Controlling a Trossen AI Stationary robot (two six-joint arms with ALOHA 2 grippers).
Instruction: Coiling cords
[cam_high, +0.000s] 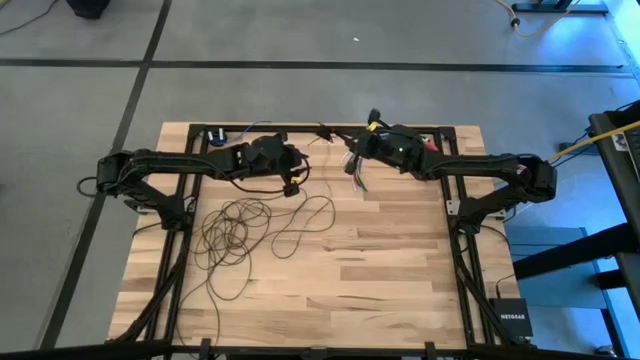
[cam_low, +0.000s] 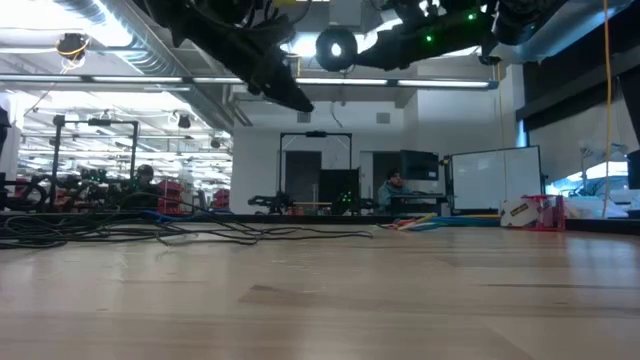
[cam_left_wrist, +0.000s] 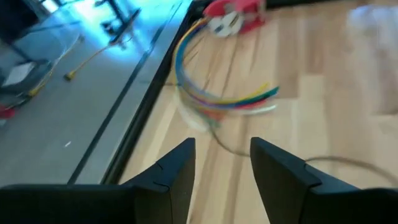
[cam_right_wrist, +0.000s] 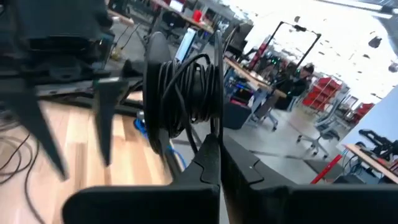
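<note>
The cords are one thin dark wire. Much of it lies in loose loops (cam_high: 245, 230) on the left half of the wooden table, also seen in the low view (cam_low: 150, 232). The rest is wound around a round black puck (cam_right_wrist: 186, 93), which is held up in the air (cam_low: 335, 47) over the table's far middle. My right gripper (cam_right_wrist: 219, 146) is shut on it. My left gripper (cam_left_wrist: 221, 146) hovers open just left of it (cam_high: 297, 182), slanting down over the table, with nothing between its fingers. A strand of the wire (cam_left_wrist: 227, 146) lies on the wood beyond them. My right gripper pinches the thin rim of one of the puck's discs (cam_right_wrist: 217, 127) between its two shut fingers. The fingers lie about level and come from the table's right. The puck stands on edge, lifted clear of the table, with the wound wire (cam_right_wrist: 183, 87) beside the fingers.
A short bundle of multicoloured wires (cam_left_wrist: 224, 102) lies on the wood near the far edge (cam_high: 355, 172), under the two grippers. A red and white roll (cam_left_wrist: 230, 15) sits beyond it. A small blue object (cam_high: 215, 135) lies at the far left corner. Bare wood (cam_high: 380, 260) fills the near right.
</note>
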